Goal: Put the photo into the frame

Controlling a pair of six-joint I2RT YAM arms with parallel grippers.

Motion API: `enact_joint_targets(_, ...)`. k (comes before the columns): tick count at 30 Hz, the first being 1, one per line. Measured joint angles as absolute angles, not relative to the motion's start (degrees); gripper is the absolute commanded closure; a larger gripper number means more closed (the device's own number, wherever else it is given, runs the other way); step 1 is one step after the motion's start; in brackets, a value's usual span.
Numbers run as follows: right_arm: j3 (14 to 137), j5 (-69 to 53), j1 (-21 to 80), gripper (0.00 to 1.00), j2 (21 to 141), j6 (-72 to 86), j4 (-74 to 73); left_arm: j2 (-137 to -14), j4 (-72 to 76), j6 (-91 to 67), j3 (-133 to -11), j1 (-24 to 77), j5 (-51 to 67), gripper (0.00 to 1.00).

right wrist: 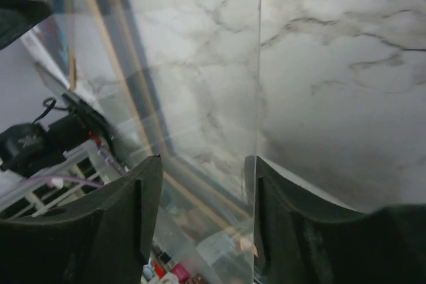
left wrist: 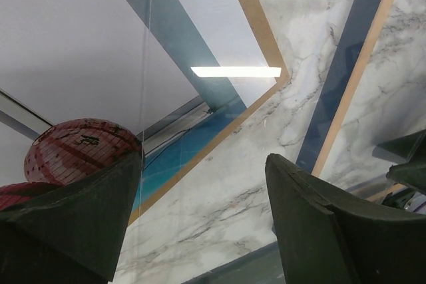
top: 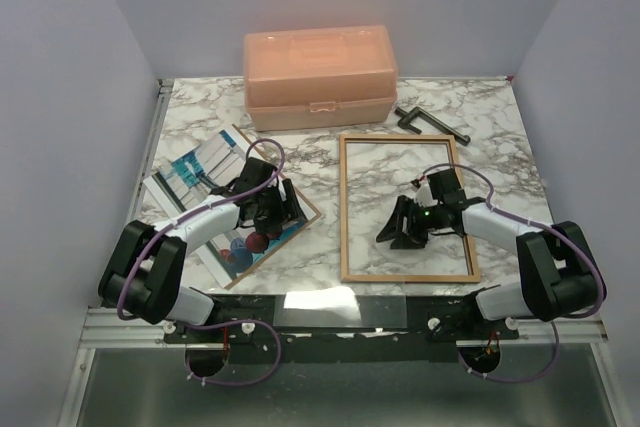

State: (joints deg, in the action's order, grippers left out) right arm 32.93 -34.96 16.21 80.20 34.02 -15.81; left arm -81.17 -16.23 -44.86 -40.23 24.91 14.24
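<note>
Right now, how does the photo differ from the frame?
The photo is a solid, colourful sheet; the frame is an open tan rectangle with the table showing through. The photo looks smaller and lies skewed, while the frame sits square to the table's edge. Both lie flat.

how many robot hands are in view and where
2: left hand over the photo at left; right hand over the middle of the frame at right. None hidden.

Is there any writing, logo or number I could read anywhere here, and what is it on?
None readable.
Dark marks on the red balloon in the photo: too blurred to read.
The box and the frame: no legible lettering.
</note>
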Motion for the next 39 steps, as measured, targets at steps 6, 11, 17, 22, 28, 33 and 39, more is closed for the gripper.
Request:
enact_joint_targets(6, 32.2, -43.4, 16.2, 0.68, 79.5, 36.0, -12.1, -81.5, -16.2, -44.8, -40.6, 25.3, 14.2, 0.24)
enact_joint_targets(11, 32.2, -46.5, 16.2, 0.71, 76.0, 37.4, -11.1, -81.7, -16.2, -44.8, -40.8, 25.5, 14.2, 0.24)
enact_joint_targets(17, 33.6, -47.3, 16.2, 0.93, 74.1, 37.7, -11.2, -81.9, -15.9, -44.8, -40.8, 25.6, 14.3, 0.25)
enact_joint_targets(22, 35.5, -46.9, 16.2, 1.0, 73.8, 37.1, -13.3, -81.9, -15.9, -44.8, -40.8, 25.6, 14.2, 0.25)
enact_joint_targets(28, 39.7, -46.0, 16.2, 1.0, 72.6, 35.7, -17.6, -79.8, -17.3, -44.1, -40.7, 27.1, 14.0, 0.22)
enact_joint_targets(33, 45.5, -44.2, 16.2, 1.0, 70.0, 35.3, -22.0, -74.9, -18.5, -43.4, -40.7, 29.2, 12.9, 0.2)
enact_joint_targets(39, 55.8, -38.3, 16.2, 1.0, 66.6, 34.3, -28.8, -71.0, -18.5, -43.2, -40.8, 31.0, 11.4, 0.2)
